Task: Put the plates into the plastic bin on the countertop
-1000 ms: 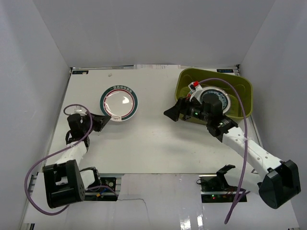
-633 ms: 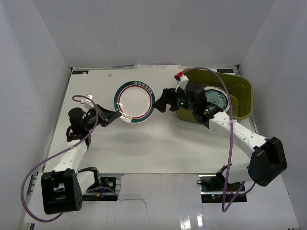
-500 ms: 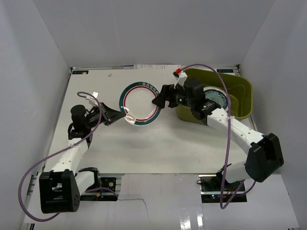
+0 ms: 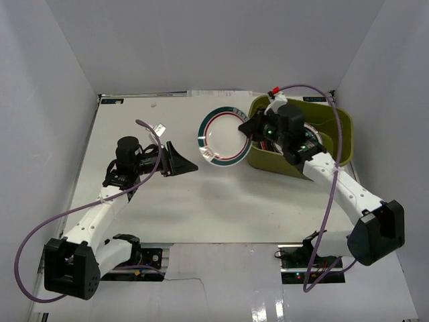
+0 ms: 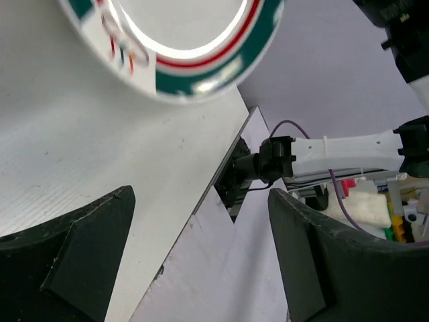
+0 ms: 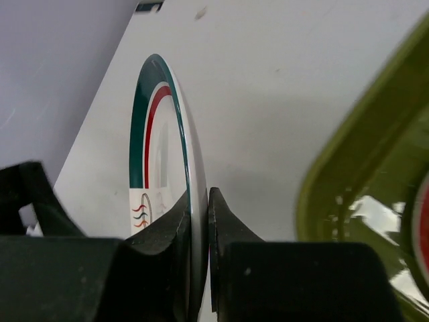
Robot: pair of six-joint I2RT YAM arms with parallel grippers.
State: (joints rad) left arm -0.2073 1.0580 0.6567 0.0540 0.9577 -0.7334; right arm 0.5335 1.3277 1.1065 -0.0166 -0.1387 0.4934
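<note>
**Red-and-teal plate held at the bin's left wall**

Nearest, the two arms reach out from their bases over the white countertop [image 4: 201,215]. The left gripper [image 4: 182,157] sits left of centre, pointing right, with its fingers [image 5: 80,261] spread wide and nothing between them. In its wrist view the plate's rim shows well beyond the fingertips, apart from them.

A little farther and to the right is the red-and-teal plate [image 4: 221,137]. It has a white centre, a thin red ring and a teal outer band, with small coloured marks on the rim at its near-left side. It is tipped up rather than lying flat, and the right wrist view shows it almost edge-on. Whether its lower rim touches the countertop cannot be told.

The right gripper [image 4: 249,129] is pinching the plate's right rim, with one finger on each face [image 6: 224,225] and the rim pressed between them.

Just beyond that grip, at the far right, stands the olive-green bin [image 4: 340,134]. The held plate is outside it, close beside its left wall. Inside the bin lies a second plate [image 4: 312,141] with a teal pattern, partly hidden under the right arm
</note>
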